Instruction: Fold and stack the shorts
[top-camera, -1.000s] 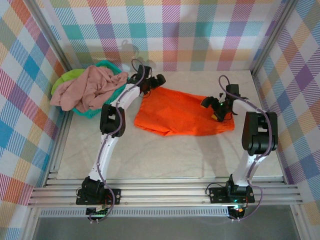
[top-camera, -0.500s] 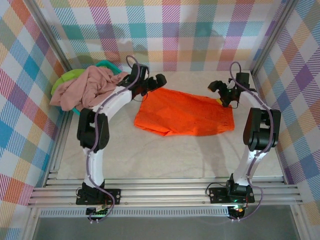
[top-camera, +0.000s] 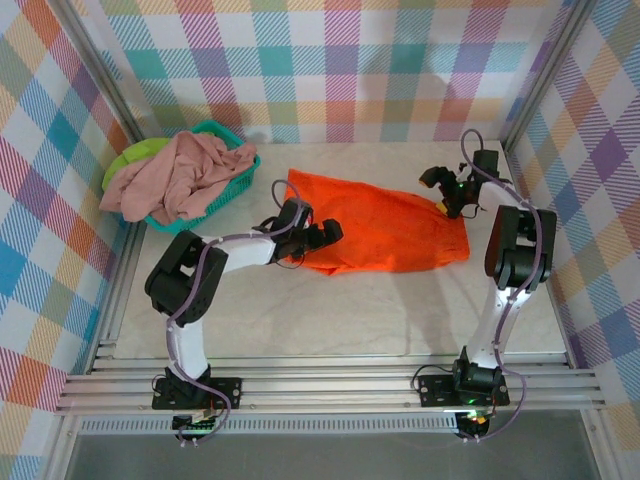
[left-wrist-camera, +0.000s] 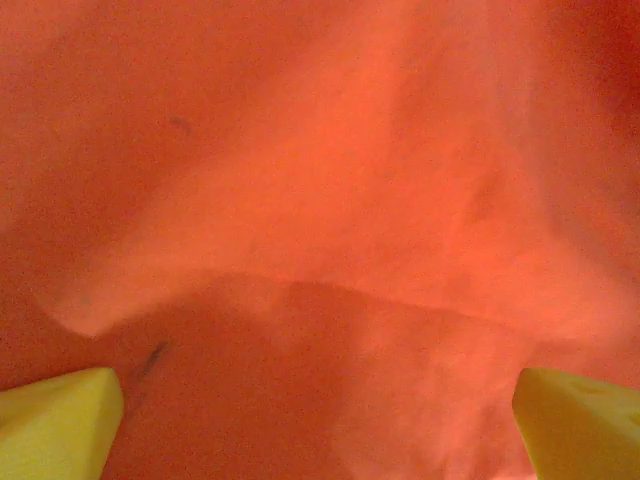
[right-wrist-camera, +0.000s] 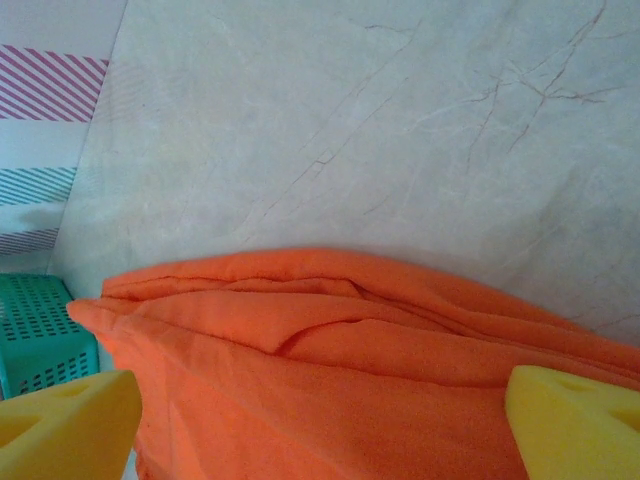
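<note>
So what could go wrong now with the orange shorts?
The left claw is open, low over the orange shorts near a folded edge; it might pinch two layers and make a lumpy fold. The right claw is open at the far right corner; if only one claw grabs, the shorts could twist. The pink shorts hang over the basket rim and might slide out.

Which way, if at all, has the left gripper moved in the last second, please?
Yes. The left gripper has come away from the basket, toward the arm bases, and is now open at the near-left edge of the orange shorts.
</note>
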